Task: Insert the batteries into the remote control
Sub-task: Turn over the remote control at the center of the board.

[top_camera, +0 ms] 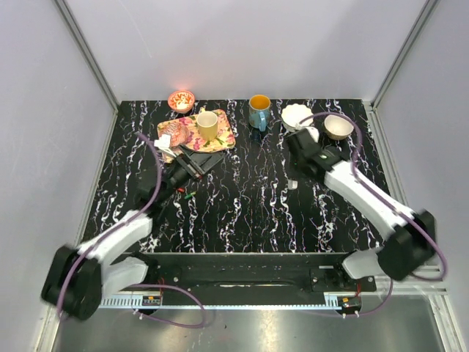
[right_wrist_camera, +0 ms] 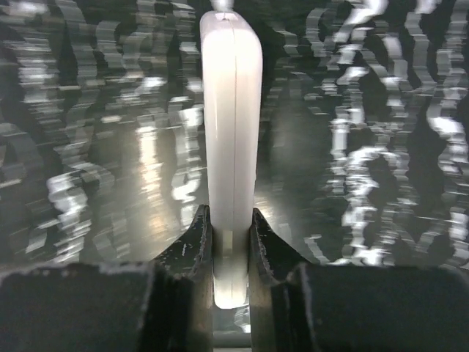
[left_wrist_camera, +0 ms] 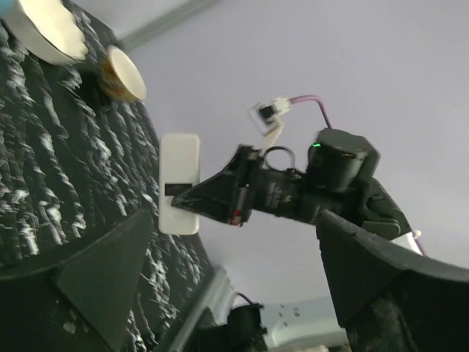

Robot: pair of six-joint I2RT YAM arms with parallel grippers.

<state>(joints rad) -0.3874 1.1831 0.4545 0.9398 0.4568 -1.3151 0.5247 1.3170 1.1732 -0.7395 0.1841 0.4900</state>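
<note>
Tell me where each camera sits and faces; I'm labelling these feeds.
Top view: above and behind the bases, looking down on the table; both arms show.
Left wrist: on the left arm, looking across at the right gripper clamping the remote; the left gripper's fingers, open, frame the bottom.
Right wrist: on the right arm, looking along the remote's edge toward the table; its fingers pinch it.
Shared: both wrist views show the remote.

Your black marbled table (top_camera: 249,213) carries a red bowl (top_camera: 181,100), tray (top_camera: 226,136), blue mug (top_camera: 259,111), white bowl (top_camera: 295,116), tan bowl (top_camera: 338,127) and, left of centre, batteries (top_camera: 189,194).
</note>
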